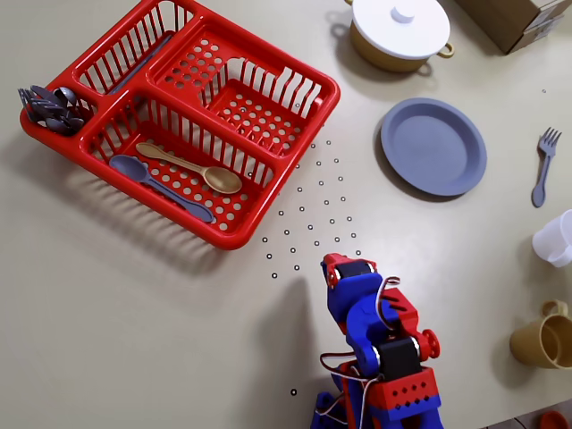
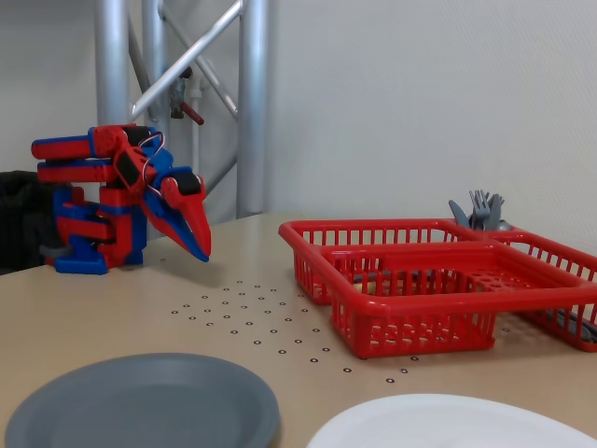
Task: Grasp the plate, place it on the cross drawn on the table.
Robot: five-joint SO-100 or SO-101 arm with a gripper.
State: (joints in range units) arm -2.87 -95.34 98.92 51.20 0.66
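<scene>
Nearest the fixed camera: white lid rim [image 2: 448,422] at bottom edge, grey plate [image 2: 140,401] just beside it on the table [image 2: 112,299]. Seen from overhead, plate [image 1: 433,146] lying flat, well apart from red dish rack [image 1: 192,107] and near lidded pot [image 1: 398,31]. Folded over its base, well short of the plate: gripper [image 2: 201,245], fingers together, holding nothing. Likely light, rigid, smooth plastic (slippery on a flat face). Recommended hold: raised rim on the arm-facing side, one finger under the lip, one above. No cross discernible among the small dot markings [image 1: 313,210]; placement target unconfirmed.
</scene>
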